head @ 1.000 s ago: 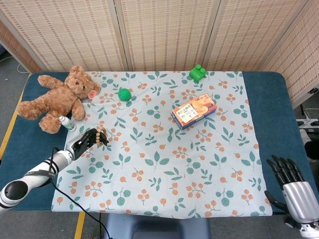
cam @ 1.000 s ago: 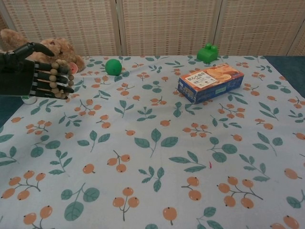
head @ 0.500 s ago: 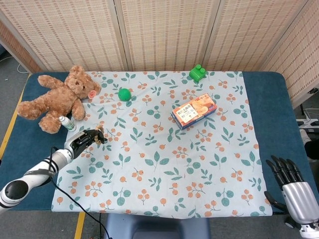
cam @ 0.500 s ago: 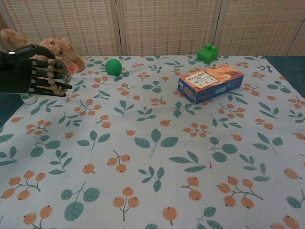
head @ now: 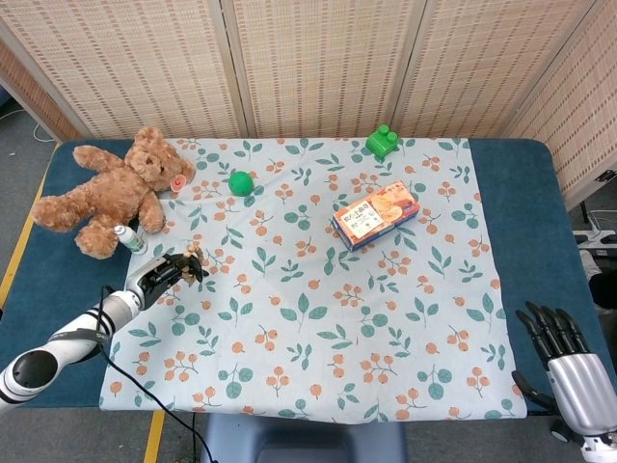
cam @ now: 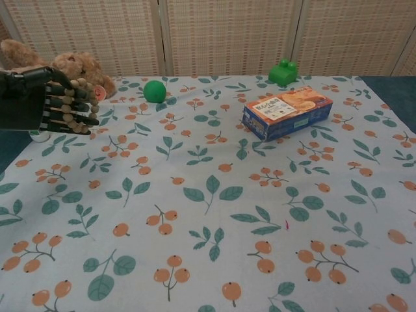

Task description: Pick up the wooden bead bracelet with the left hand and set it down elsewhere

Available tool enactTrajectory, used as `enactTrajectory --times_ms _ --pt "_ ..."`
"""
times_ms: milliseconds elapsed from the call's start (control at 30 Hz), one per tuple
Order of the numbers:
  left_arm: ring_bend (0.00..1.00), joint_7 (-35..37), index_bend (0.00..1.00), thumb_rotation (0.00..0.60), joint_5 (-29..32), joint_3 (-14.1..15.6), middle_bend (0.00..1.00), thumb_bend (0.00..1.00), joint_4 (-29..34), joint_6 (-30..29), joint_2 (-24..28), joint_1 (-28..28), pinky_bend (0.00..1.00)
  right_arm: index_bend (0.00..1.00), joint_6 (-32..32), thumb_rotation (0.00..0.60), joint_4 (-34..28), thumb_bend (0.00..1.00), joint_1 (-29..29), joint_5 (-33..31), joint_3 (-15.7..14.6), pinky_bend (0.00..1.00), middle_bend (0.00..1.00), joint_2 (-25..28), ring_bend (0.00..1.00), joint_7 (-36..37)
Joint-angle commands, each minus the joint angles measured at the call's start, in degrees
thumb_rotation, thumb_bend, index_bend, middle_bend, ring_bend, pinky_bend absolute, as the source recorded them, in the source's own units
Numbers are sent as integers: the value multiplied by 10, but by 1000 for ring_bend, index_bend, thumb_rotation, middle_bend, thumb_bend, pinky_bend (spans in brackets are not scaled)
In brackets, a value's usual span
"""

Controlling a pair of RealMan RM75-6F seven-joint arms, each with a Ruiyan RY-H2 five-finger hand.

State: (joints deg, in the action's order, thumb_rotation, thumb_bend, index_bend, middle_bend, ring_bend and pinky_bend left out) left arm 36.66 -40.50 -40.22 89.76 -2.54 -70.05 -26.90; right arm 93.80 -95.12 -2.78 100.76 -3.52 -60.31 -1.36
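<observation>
Left robot hand point(cam: 40, 103) at same height as before, fingers around wooden bead bracelet point(cam: 80, 103), palm sideways.

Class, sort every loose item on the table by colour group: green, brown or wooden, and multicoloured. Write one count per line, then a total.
Green: 2 (ball, block)
Brown or wooden: 2 (teddy bear, bracelet held in the left hand)
Multicoloured: 2 (box, small bottle)
Total: 6
</observation>
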Motion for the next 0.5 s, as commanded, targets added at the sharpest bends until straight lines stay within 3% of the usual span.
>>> enactTrajectory --times_ms 33,133,200,267,500 --pt "302 -1 566 375 -4 1 589 799 2 -2 1 0 74 0 2 600 0 204 -1 0 0 0 0 0 0 1" --pt "302 -7 567 430 -13 4 589 916 3 0 2 0 74 0 5 600 1 203 -2 2 0 0 0 1 0 1" --pt "302 -13 566 526 -20 5 585 991 2 5 4 -1 74 0 5 600 1 204 -3 2 0 0 0 0 0 1" --pt "301 -24 559 598 -34 8 573 1000 0 13 5 -3 73 0 6 600 1 204 -3 2 0 0 0 0 0 1" --pt "255 -53 501 600 -49 -14 502 1000 -12 80 1 6 53 0 7 600 1 203 -4 1 1 0 0 1 0 2"
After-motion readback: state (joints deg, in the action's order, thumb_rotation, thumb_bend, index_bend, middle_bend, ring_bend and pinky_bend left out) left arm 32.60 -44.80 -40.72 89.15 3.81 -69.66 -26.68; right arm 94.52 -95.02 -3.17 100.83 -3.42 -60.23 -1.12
